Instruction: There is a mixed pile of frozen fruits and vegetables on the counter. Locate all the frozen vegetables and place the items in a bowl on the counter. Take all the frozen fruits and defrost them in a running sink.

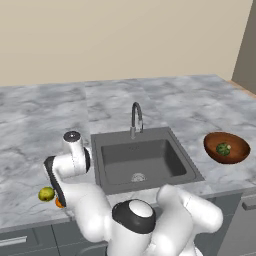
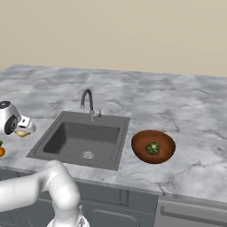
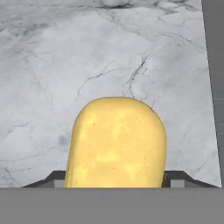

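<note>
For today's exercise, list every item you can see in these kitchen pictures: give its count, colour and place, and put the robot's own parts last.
Potato: one, pale yellow, between the jaws, left of the sink.
Broccoli floret: one, green, inside the bowl.
Round fruit: one, yellow-green, counter's front left.
Orange ball: one, orange, beside the round fruit.
Bowl: one, reddish-brown, right of the sink.
Sink: one, dark grey, centre.
Faucet: one, grey, behind the sink.
Counter: one, grey-white marbled.
Arm: one, white.
Gripper: one, closed on the potato.

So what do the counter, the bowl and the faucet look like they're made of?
Counter: grey-white stone, probably marble, going by the dark veining; matte.
Bowl: reddish-brown, maybe wood or glazed clay; the plain colour leaves it open.
Faucet: grey metal, judging by its thin curved spout and slight sheen.
</note>
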